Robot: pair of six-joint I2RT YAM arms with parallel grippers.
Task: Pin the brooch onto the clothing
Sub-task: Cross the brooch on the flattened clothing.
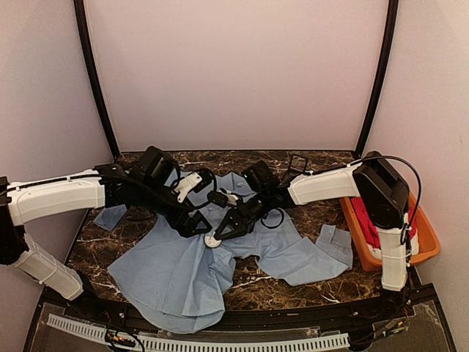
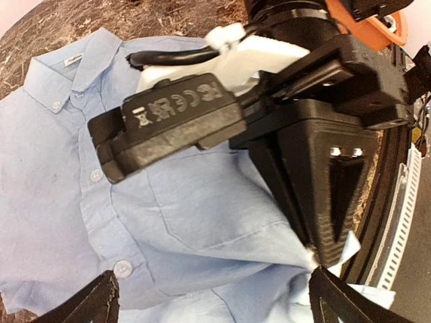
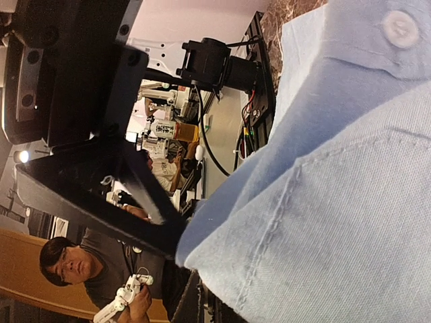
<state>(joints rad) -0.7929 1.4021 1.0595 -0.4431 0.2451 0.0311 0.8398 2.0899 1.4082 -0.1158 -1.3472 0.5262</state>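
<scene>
The clothing (image 1: 183, 271), a light blue button-up shirt, lies spread on the marble table (image 1: 322, 213). In the left wrist view its placket, buttons and chest pocket (image 2: 202, 202) show. My right gripper (image 1: 221, 232) is shut on a raised fold of the shirt (image 3: 303, 202); its black fingers (image 2: 323, 202) pinch the cloth to a point. A small white round piece (image 1: 213, 240), seemingly the brooch, sits at that pinch, and a white bit (image 2: 311, 256) of it shows there. My left gripper (image 2: 215, 304) hovers over the pocket, open, its fingertips (image 2: 94, 304) wide apart with nothing between them.
An orange tray (image 1: 429, 246) holding a red garment (image 1: 368, 224) stands at the right table edge by the right arm's base. A shirt sleeve cuff (image 1: 333, 242) lies toward the tray. A small black object (image 1: 297, 163) sits at the back. Black frame posts rise at both rear corners.
</scene>
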